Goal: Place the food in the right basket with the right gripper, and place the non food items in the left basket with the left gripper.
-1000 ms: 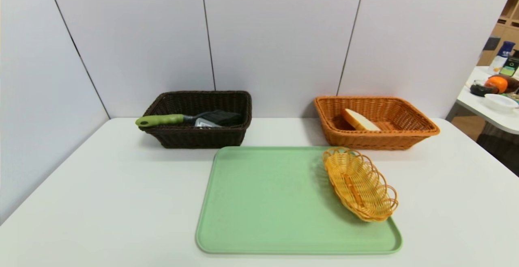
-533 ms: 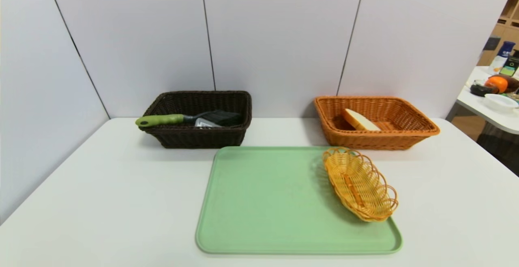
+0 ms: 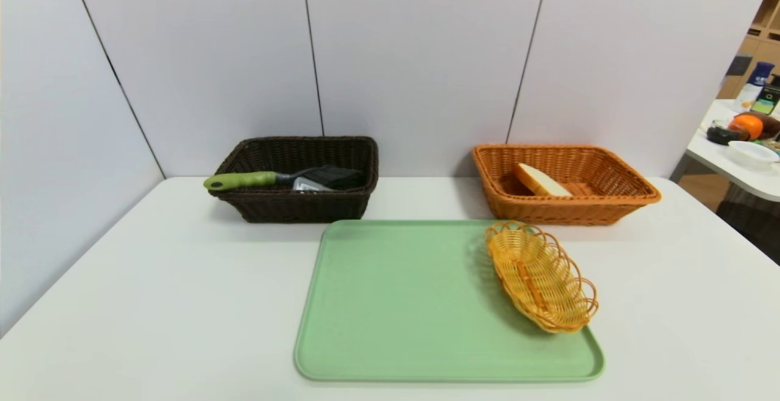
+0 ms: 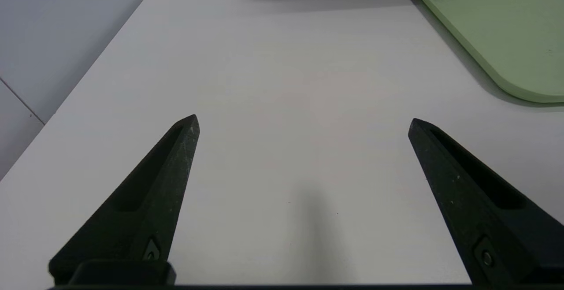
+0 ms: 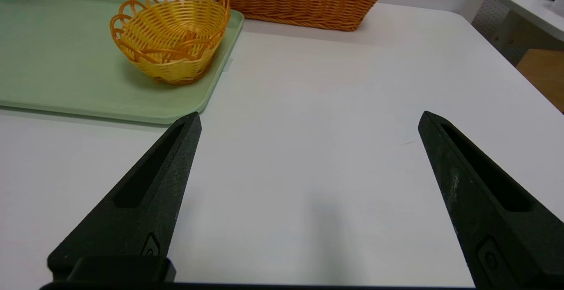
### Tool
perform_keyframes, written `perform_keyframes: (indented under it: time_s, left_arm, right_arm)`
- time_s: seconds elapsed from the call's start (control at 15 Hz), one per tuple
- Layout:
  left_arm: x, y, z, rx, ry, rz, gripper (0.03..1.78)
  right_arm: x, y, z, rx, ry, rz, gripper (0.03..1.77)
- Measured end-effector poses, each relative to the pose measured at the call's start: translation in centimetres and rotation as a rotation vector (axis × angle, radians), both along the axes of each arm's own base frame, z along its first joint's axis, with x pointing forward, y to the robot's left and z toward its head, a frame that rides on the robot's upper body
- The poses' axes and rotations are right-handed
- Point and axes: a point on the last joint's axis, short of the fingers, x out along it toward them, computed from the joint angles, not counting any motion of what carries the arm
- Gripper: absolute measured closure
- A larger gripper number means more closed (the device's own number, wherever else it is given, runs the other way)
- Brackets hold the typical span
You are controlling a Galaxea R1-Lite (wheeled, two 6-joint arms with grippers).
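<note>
Nothing has moved since the earlier head frames: baskets, tray and their contents sit exactly as they did.

The left gripper (image 4: pixel 303 120) hangs low over bare white table (image 4: pixel 282 83), its jaws spread wide with nothing between them. The right gripper (image 5: pixel 309 118) does the same on its side, jaws equally wide and empty. Neither arm shows in the head view, so both seem parked at the near edge.

Ahead of the right gripper and toward the middle, the small yellow wicker basket (image 5: pixel 171 39) sits on the corner of the green tray (image 5: pixel 53 52). It looks empty, and it is the only thing left on the tray. Being no food, it probably belongs to the left gripper, which is well apart from it, across the tray.

Farther out, ahead of the right gripper, the orange basket (image 3: pixel 615 172) already holds a slice of bread (image 3: pixel 540 181). Ahead of the left gripper, the dark basket (image 3: pixel 298 206) holds a green-handled tool (image 3: pixel 241 180), its handle poking over the rim, plus a dark item and something pale I cannot identify.

So the sorting looks nearly finished. The dark basket is mostly cut off in the left wrist view.
</note>
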Motion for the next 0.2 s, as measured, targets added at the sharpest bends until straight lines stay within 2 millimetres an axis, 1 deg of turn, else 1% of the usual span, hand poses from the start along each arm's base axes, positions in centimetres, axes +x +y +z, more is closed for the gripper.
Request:
perform_keyframes:
  time_s: [0.2]
  left_arm:
    - [0.00, 0.00, 0.00, 0.000, 0.000, 0.000, 0.12]
  right_arm:
    - [0.00, 0.00, 0.00, 0.002, -0.001, 0.002, 0.10]
